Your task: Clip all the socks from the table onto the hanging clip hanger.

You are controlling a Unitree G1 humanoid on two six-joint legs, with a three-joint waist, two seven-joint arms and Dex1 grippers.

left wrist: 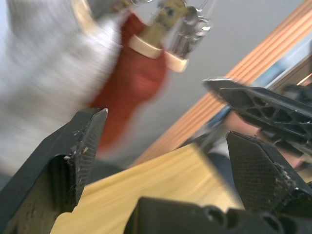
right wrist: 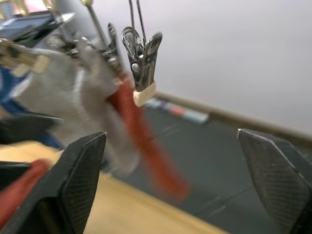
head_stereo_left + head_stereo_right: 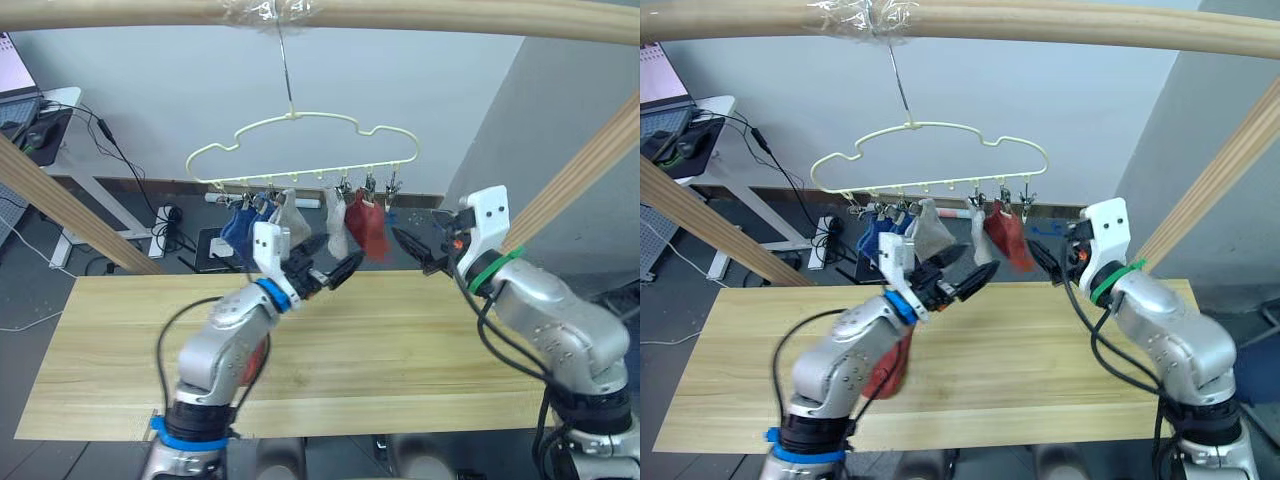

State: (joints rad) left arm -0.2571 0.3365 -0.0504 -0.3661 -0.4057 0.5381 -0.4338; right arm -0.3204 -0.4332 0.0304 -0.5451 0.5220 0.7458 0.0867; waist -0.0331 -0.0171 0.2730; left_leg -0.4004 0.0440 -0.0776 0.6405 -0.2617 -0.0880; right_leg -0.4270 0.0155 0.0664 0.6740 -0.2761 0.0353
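The last rust-red ankle sock (image 3: 888,368) lies on the pale plank table under the left arm's forearm, not between its fingers. The left claw (image 3: 325,275) is raised, fingers apart and empty, just below the pale-yellow wire clip hanger (image 3: 300,150). The right claw (image 3: 418,250), also spread and empty, points towards the hanger's free end clip (image 2: 141,58).

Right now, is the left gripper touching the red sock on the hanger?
Apart. The left wrist view shows the open left gripper empty, with the clipped red sock beyond its fingertips.
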